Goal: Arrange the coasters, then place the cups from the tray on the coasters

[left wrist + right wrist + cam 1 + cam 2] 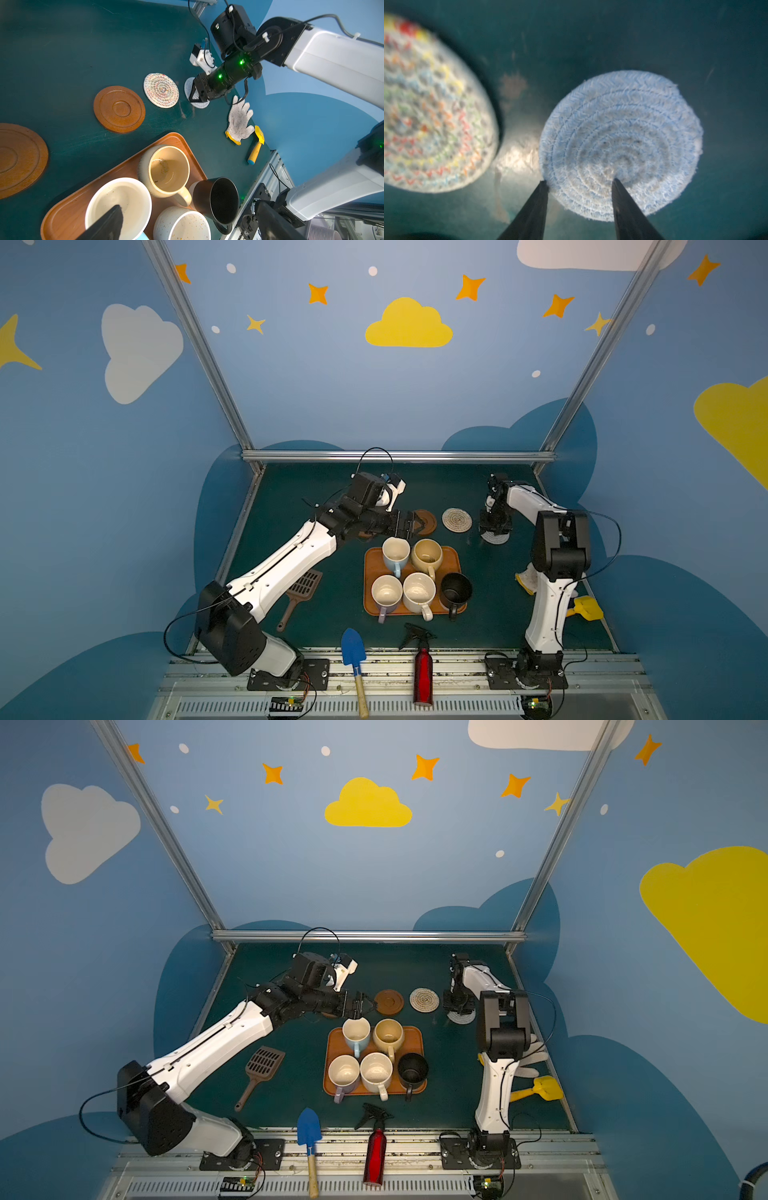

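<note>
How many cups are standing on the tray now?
5, all on the tray. Far row: light blue cup, tan-yellow cup. Near row: lavender cup, cream speckled cup, black cup at the corner. None seems hidden.
</note>
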